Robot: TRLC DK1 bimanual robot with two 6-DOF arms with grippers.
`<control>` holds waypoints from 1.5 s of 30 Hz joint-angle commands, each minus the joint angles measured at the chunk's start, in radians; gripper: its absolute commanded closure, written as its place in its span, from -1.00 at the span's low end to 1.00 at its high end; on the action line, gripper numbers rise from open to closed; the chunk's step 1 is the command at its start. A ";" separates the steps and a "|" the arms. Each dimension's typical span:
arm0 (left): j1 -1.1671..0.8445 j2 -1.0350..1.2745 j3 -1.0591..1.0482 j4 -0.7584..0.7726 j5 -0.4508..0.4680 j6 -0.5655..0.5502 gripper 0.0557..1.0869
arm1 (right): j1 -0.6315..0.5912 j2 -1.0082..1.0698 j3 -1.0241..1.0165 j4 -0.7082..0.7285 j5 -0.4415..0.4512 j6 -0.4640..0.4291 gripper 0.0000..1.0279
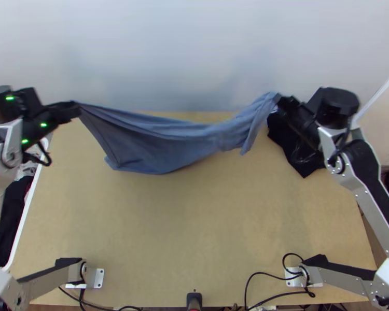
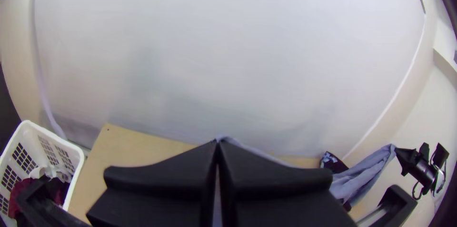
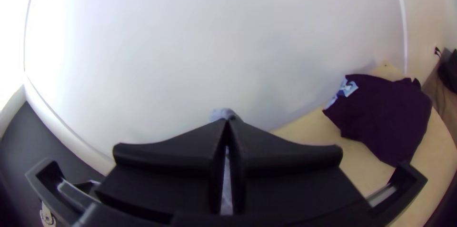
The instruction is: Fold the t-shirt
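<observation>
Firmly closed — left tool (image 1: 74, 109) and right tool (image 1: 280, 99) each pinch the blue t-shirt (image 1: 155, 147) — opposite ends.

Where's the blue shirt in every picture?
Top view: blue shirt, stretched between the left hand and right hand.
Left wrist view: blue shirt, from this hand's fingertips to the other hand.
Right wrist view: blue shirt, a bit at this hand's fingertips.
Shared landmark: dark cloth.
</observation>
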State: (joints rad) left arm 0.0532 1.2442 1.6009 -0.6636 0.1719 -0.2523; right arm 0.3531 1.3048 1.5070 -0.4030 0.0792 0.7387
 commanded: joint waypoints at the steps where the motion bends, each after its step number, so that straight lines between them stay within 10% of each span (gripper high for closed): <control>1: 0.020 -0.049 0.076 0.035 -0.009 -0.028 0.93 | 0.004 -0.047 0.075 0.079 0.007 -0.053 0.94; 9: 0.036 -0.014 0.163 0.090 -0.118 -0.013 0.93 | -0.045 -0.015 0.090 0.228 -0.016 -0.269 0.94; 16: 0.103 0.052 0.232 0.096 -0.120 -0.011 0.93 | -0.089 -0.036 -0.002 0.523 0.001 -0.685 0.94; 33: 0.120 0.330 0.429 0.159 -0.284 0.065 0.93 | -0.338 0.445 0.802 -0.138 -0.056 -0.832 0.94; 45: 0.108 0.261 0.544 0.157 -0.357 0.082 0.93 | -0.341 0.272 0.799 -0.086 -0.104 -0.779 0.94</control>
State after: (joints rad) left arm 0.1467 1.5963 2.0834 -0.5289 -0.1257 -0.1875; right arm 0.0547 1.7092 2.2654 -0.5556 -0.0624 -0.0563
